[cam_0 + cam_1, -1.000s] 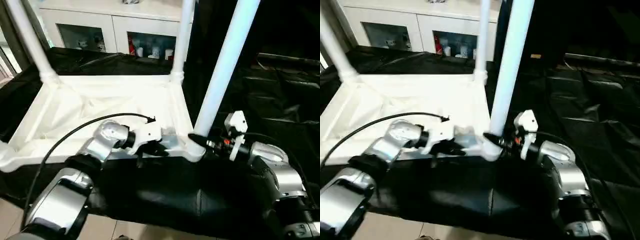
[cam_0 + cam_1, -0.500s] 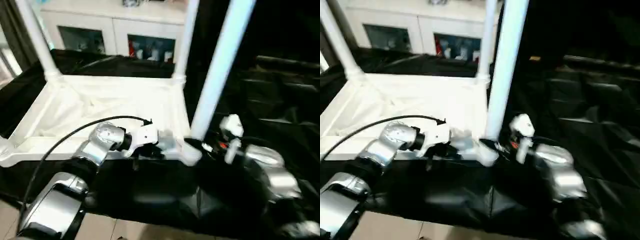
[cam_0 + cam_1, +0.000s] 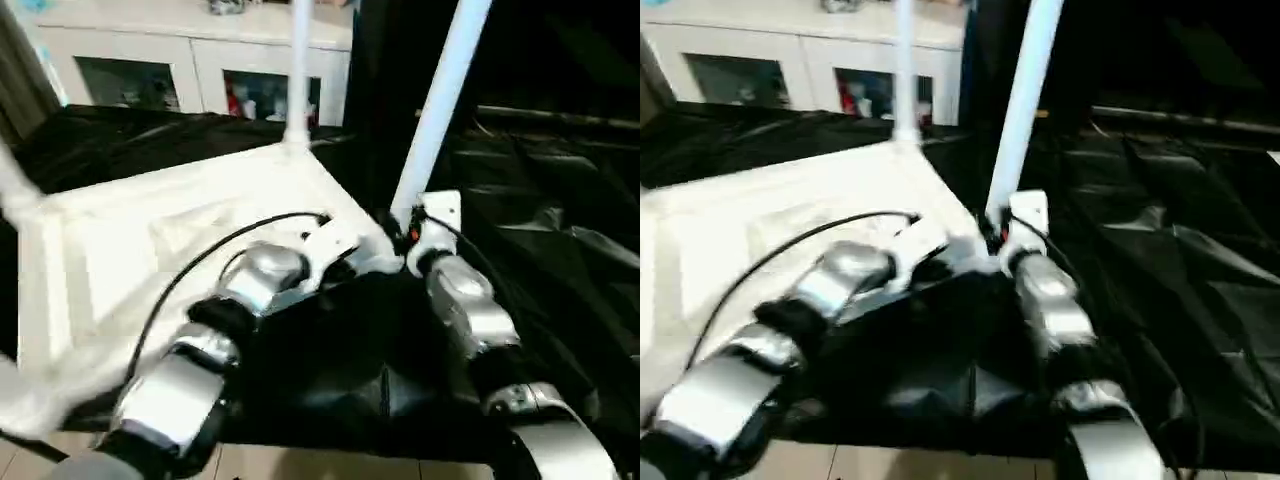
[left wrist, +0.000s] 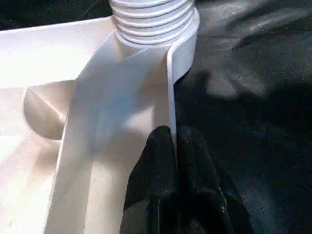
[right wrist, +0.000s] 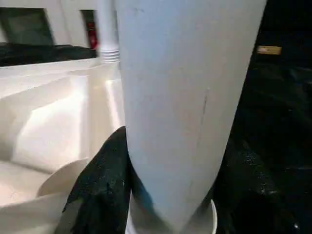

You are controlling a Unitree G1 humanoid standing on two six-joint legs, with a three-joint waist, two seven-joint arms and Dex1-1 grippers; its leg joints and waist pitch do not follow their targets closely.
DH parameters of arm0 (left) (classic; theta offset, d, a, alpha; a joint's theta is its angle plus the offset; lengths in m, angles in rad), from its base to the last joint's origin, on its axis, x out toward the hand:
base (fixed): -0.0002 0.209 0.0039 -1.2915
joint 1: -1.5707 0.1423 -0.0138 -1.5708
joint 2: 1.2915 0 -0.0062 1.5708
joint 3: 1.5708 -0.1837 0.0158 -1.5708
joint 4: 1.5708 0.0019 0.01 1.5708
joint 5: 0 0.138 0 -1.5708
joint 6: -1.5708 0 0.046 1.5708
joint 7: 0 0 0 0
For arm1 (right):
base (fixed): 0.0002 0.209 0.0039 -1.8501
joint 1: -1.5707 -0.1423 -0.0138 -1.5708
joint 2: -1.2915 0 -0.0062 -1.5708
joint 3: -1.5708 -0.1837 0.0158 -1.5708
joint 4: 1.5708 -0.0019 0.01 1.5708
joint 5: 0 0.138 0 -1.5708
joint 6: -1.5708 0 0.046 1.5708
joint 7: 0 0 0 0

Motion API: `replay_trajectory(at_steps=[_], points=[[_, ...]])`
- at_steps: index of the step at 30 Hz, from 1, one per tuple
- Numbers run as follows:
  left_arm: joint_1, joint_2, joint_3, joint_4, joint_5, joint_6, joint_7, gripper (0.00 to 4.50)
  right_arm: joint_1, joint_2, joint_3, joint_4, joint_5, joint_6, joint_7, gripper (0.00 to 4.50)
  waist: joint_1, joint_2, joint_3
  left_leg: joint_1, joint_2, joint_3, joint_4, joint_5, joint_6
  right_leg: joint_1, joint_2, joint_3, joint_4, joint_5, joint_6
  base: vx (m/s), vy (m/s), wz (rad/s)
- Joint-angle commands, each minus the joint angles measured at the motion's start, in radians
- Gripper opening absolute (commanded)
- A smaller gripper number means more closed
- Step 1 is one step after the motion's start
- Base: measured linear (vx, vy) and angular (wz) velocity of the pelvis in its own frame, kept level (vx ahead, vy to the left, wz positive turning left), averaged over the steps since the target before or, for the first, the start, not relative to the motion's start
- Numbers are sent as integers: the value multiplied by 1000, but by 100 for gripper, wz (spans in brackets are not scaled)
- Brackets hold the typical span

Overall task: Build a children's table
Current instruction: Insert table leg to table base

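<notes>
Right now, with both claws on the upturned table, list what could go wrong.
1. The left claw is pinched shut on just the thin rim of the tabletop; that edge grip could slip if the top swings.
2. The right claw clasps the near leg low at its socket; a sideways pull might lever or loosen the leg.
3. The tabletop sits on a loose black cloth, which could bunch or slide as the top turns.

Both eye views look forward and down over the forearms, sharing the tabletop. Each wrist view sits very close: left at its rim, right against a leg.
</notes>
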Motion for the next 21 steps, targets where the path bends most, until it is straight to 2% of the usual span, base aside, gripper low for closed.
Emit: replay_trajectory(at_steps=[1, 3, 5, 7, 10, 11, 12, 14, 17, 18, 19, 20, 21], points=[[-20, 17, 8, -4, 11, -4, -1, 0, 58, -21, -61, 166, -26, 76, -103, 187, 6, 6, -45, 17, 79, -40, -78, -221, 12, 12, -93, 48, -67, 1, -240, 0, 0, 0], [-22, 16, 4, -1, 14, -5, 9, 0, 36, -5, -64, 192, -21, 59, -129, 187, 7, 8, -45, 17, 82, -41, -78, -204, 23, 13, -94, 47, -66, 1, -246, 0, 0, 0], [-16, 18, -1, -2, 14, -1, 8, 0, 16, 10, -60, 220, -24, 36, -142, 187, 5, 8, -42, 18, 84, -41, -81, -215, 18, 12, -91, 45, -68, -21, -249, 0, 0, 0], [-11, 21, -4, -6, 15, 0, 4, 0, 7, 18, -59, 229, -24, 24, -144, 187, 3, 8, -40, 21, 85, -42, -86, -262, 1, 10, -88, 46, -72, -80, -242, 0, 0, 0], [-9, 24, -2, -9, 13, 0, 3, 0, -4, 25, -64, 227, -5, 0, -103, 187, 1, 10, -39, 23, 87, -43, -90, -298, -17, 6, -87, 48, -75, -117, -231, 0, 0, 0], [-9, 25, -1, -10, 13, -1, 2, 0, -9, 27, -66, 225, 2, -10, -82, 222, 1, 10, -39, 23, 87, -42, -89, -300, -19, 6, -88, 48, -75, -110, -231, 0, 0, 0], [-10, 26, -1, -9, 12, -3, 2, 0, -14, 28, -70, 221, 9, -19, -67, 222, 1, 10, -39, 23, 86, -42, -89, -298, -18, 6, -88, 49, -75, -106, -231, 0, 0, 0], [-12, 29, 0, -8, 11, -10, 2, 0, -26, 27, -72, 214, 18, -33, -40, 259, 2, 9, -39, 21, 86, -41, -89, -293, -12, 8, -89, 49, -75, -97, -233, 0, 0, 0], [-15, 36, 0, -8, 10, -21, -3, 0, -45, 17, -71, 190, 29, -48, 9, 276, 5, 7, -40, 20, 84, -38, -83, -271, 2, 10, -91, 50, -75, -81, -248, 0, 0, 0], [-16, 38, 0, -8, 9, -24, -6, 0, -48, 14, -73, 176, 35, -50, 28, 289, 9, 5, -48, 16, 86, -38, -78, -209, 18, 17, -92, 50, -63, -3, -251, 0, 0, 0], [-17, 42, 1, -10, 7, -29, -12, 0, -46, 5, -68, 141, 43, -49, 66, 301, 11, 6, -51, 11, 82, -36, -70, -135, 51, 20, -89, 48, -51, 100, -259, 0, 0, 0], [-17, 43, 1, -11, 7, -32, -15, 0, -44, 1, -65, 126, 46, -49, 84, 307, 13, 7, -54, 11, 81, -34, -65, -100, 69, 20, -90, 47, -45, 151, -264, 0, 0, 0], [-17, 47, 4, -14, 3, -35, -22, 0, -32, -8, -59, 83, 59, -38, 130, 312, 15, 8, -56, 10, 81, -33, -59, -50, 104, 18, -89, 45, -38, 231, -276, 0, 0, 0]])
